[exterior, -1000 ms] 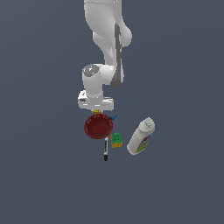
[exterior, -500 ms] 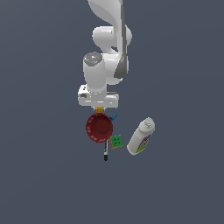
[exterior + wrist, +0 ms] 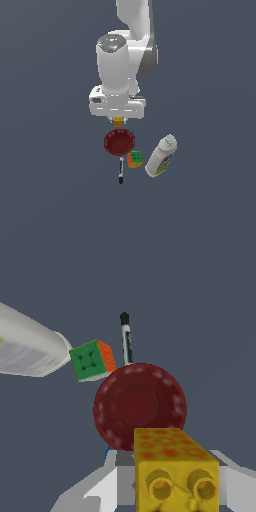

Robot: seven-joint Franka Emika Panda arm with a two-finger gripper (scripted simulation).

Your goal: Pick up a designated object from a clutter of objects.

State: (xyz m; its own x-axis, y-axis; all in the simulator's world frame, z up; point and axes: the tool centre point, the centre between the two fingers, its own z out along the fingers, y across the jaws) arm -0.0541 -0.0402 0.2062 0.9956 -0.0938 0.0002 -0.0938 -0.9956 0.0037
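Observation:
The designated object, a yellow-orange block (image 3: 117, 121) with reddish spots, hangs just under the white hand, above the far rim of the dark red bowl (image 3: 119, 142). My gripper (image 3: 117, 123) is shut on it. In the wrist view the block (image 3: 172, 463) fills the space between the grey fingers (image 3: 97, 493), with the bowl (image 3: 140, 401) beyond and below it. The rest of the clutter lies by the bowl: the puzzle cube (image 3: 134, 159), the black marker (image 3: 120, 171) and the white bottle (image 3: 161, 155).
A thin sliver of the small blue piece (image 3: 107, 453) shows at the bowl's rim. In the wrist view the cube (image 3: 92, 360), marker (image 3: 126, 340) and bottle (image 3: 30, 348) lie past the bowl. Plain dark grey floor surrounds the clutter.
The hand has risen from beside the bowl towards the camera, carrying the yellow block up with it. The bowl and cube have shifted slightly to the right; the marker and bottle have stayed in place.

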